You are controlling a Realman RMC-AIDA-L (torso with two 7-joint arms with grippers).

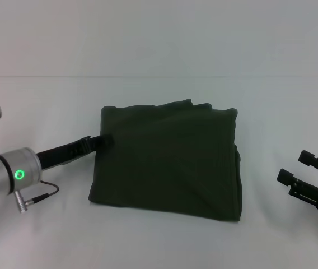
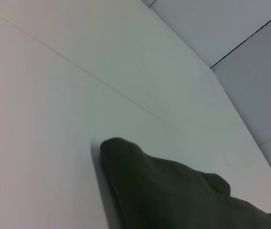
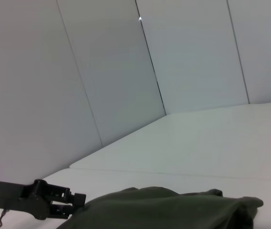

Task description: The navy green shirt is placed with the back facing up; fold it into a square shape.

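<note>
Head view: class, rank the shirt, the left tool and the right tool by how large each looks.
1. navy green shirt, by far the largest.
2. left tool; its tip meets the shirt's edge.
3. right tool.

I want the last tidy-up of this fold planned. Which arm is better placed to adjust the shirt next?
Probably the left. The left gripper is already at the navy green shirt, touching its near-left edge, while the right gripper hangs open, well clear of the shirt's right side.
</note>
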